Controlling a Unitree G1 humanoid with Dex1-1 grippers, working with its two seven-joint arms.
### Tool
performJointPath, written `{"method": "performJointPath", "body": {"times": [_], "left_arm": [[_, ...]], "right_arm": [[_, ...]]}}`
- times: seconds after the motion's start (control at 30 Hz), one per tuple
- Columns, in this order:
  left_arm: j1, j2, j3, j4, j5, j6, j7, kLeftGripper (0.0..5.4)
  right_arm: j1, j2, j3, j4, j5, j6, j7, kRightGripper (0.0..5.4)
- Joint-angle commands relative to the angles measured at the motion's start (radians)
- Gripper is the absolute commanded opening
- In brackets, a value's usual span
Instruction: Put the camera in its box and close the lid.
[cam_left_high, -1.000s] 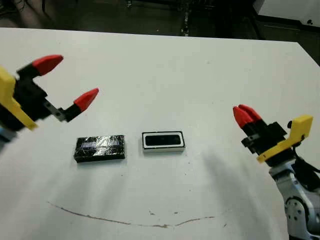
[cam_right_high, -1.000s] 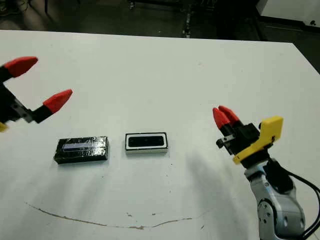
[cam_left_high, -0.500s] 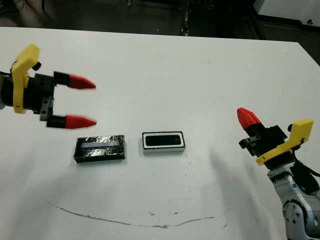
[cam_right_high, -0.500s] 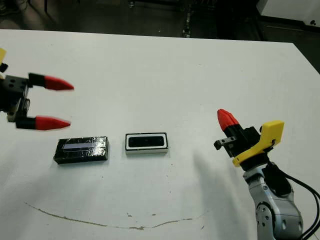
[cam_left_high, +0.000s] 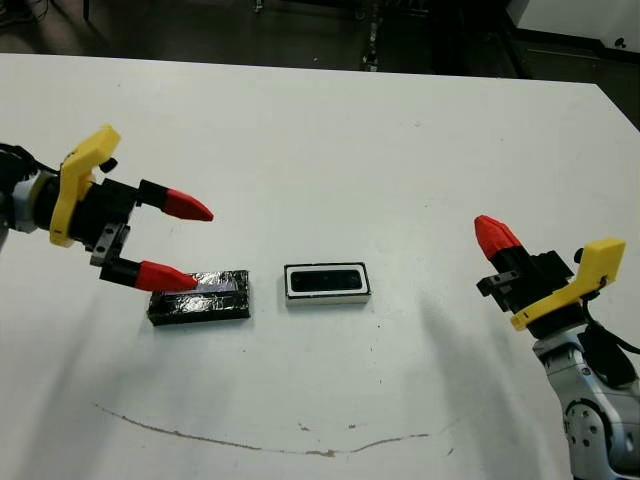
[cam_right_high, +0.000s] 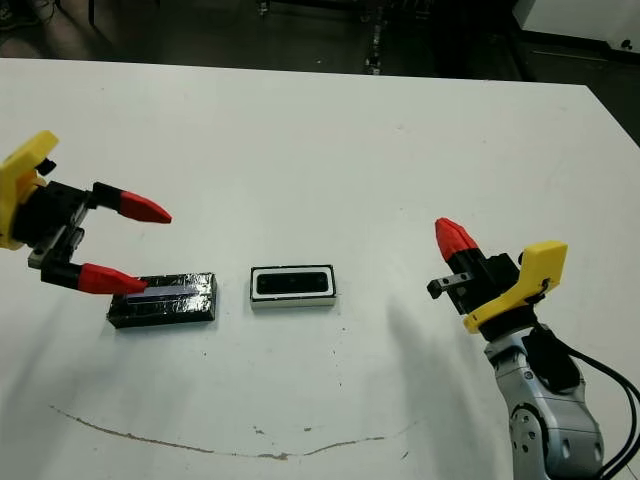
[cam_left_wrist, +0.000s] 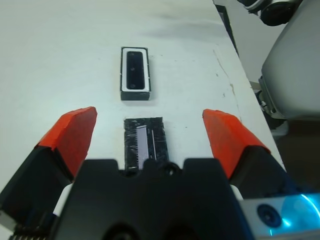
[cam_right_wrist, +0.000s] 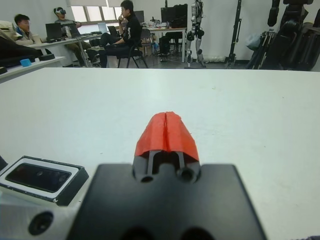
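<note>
A: White tabletop (cam_left_high: 400, 130). In the head view, the lid (cam_left_high: 199, 297) lies left of centre, the box (cam_left_high: 327, 282) just beside it, apart. The camera (cam_left_high: 326, 281) lies dark inside the box's white tray.

B: Wrist views add what?

A: The left wrist view looks down between its own two fingertips (cam_left_wrist: 75, 135), showing the lid's crinkled tape and the box beyond. The right wrist view catches a box corner at lower left of the frame, plus people (cam_right_wrist: 122, 30) seated at desks far behind.

B: Jaws?

A: The left gripper (cam_left_high: 180, 242) is spread wide, holding nothing, one tip over the lid's left end. The right gripper (cam_left_high: 497, 236), lower right, has its tips pressed together, empty.

B: Change since a half second ago?

A: The left gripper has dropped and moved rightward toward the lid. The right gripper, box, lid unmoved.
</note>
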Motion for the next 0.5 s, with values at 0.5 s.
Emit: {"method": "performJointPath", "body": {"times": [0.5], "left_arm": [[0.107, -0.029, 0.025, -0.075, 0.049, 0.053, 0.009, 5.4]], "right_arm": [[-0.008, -0.014, -0.002, 0.006, -0.004, 0.008, -0.02, 0.01]]}}
